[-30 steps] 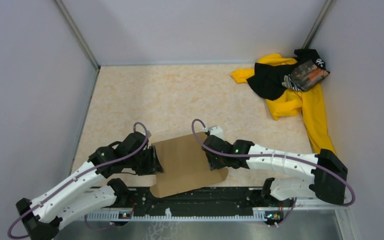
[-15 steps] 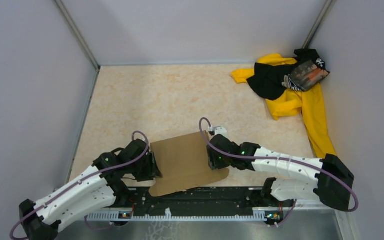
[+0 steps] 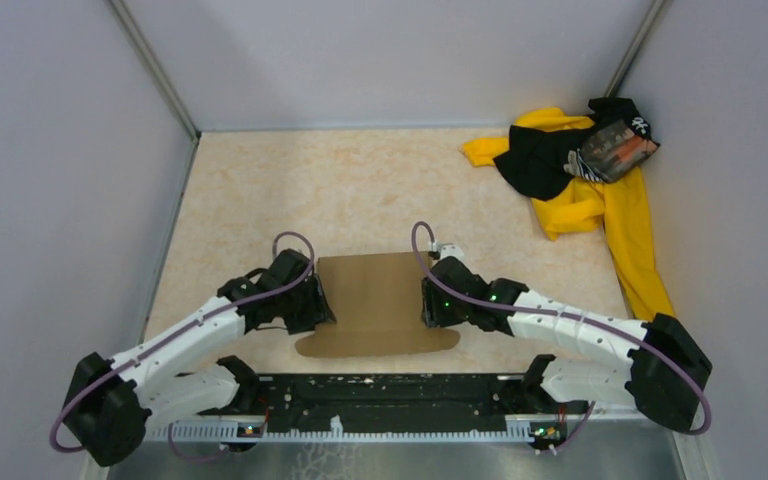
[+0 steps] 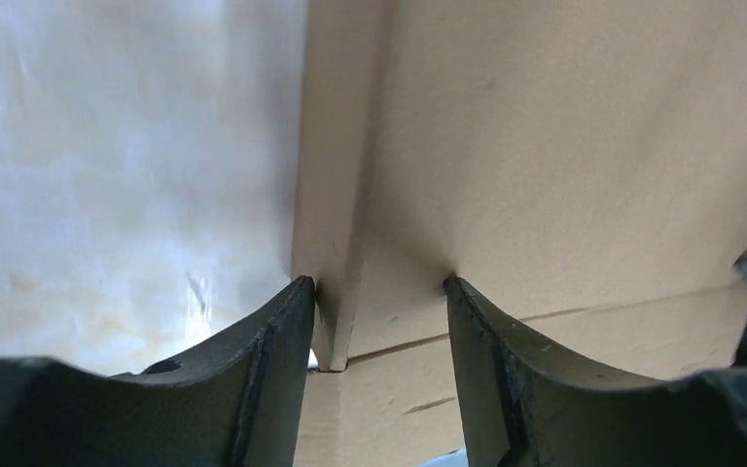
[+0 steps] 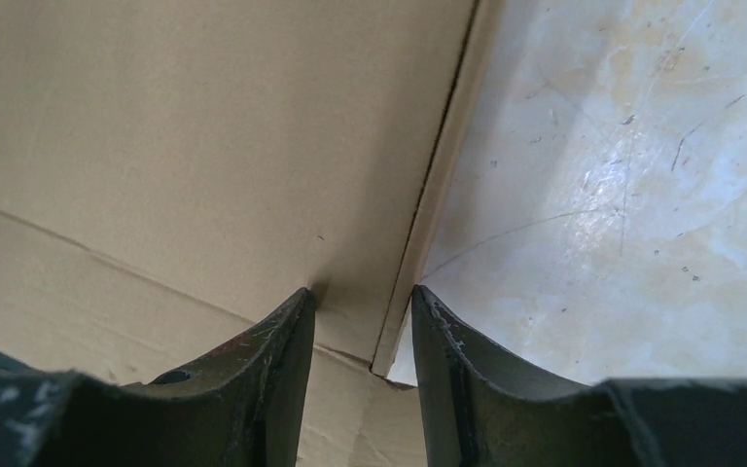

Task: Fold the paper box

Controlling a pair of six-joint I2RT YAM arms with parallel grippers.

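- The paper box (image 3: 380, 300) lies low on the table (image 3: 360, 190) between the two arms. Its rounded front flap (image 3: 375, 343) sits just beside the black base rail (image 3: 390, 395).
- On the left gripper (image 4: 374, 282) the jaws stand parted across the raised left side flap (image 4: 336, 195), with slack on the inner side, so nothing is clamped. Any lift or sideways push from here and we think that flap slips free and drops flat.
- On the right gripper (image 5: 362, 290) the fingers sit either side of the right edge strip (image 5: 428, 195). We cannot tell whether they pinch it or only bracket it.
- That mismatch is our main worry. If one side bites while the other runs loose, the box will likely swivel on the smooth tabletop instead of folding.
- The left arm's inner fingertip (image 4: 467, 311) presses into the main panel, and the board puckers there. Pressing harder could crease the cardboard away from its score line and spoil the wall.
- A pull toward the bases could jam the front flap against the rail and buckle it.
- The yellow-and-black cloth pile (image 3: 580, 190) sits well apart in the far right corner, so we expect no snag from it.
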